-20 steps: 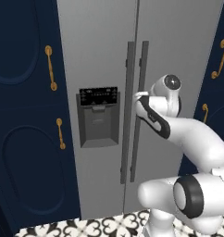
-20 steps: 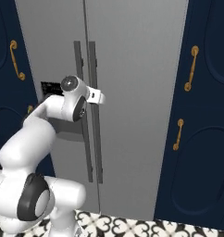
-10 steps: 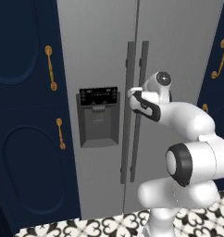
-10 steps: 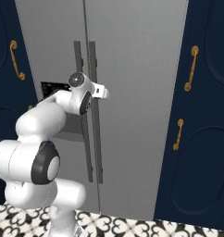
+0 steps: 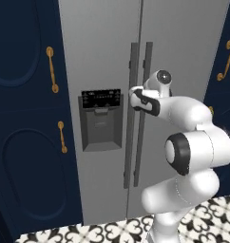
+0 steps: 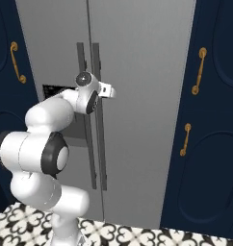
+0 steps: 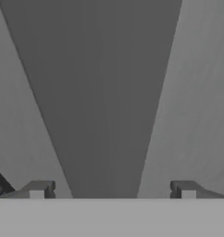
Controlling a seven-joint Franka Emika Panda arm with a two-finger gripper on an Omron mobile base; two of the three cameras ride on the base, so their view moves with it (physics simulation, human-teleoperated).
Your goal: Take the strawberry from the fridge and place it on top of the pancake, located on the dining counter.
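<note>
Fridge [image 5: 102,57] stands closed betw. navy cabinets [image 5: 22,142] w/ brass pulls [image 6: 199,70]; both doors flush, dispenser recess [image 5: 101,121] on left door. Two long vertical handles flank the centre seam. Gripper [image 7: 112,190] is at the handles, approx. dispenser-panel height; hand view shows its jaws spread wide, one fingertip [image 7: 37,189] on each side of a dark handle bar [image 7: 104,102] that runs up between them, w/ clear gaps both sides, so no contact seen. Nothing grasped. In the left base view the hand [image 5: 138,97] sits at the right door's handle [image 5: 132,114]. Strawberry: location cannot be told w/ doors closed. Patterned tile floor [image 6: 137,235] below.
</note>
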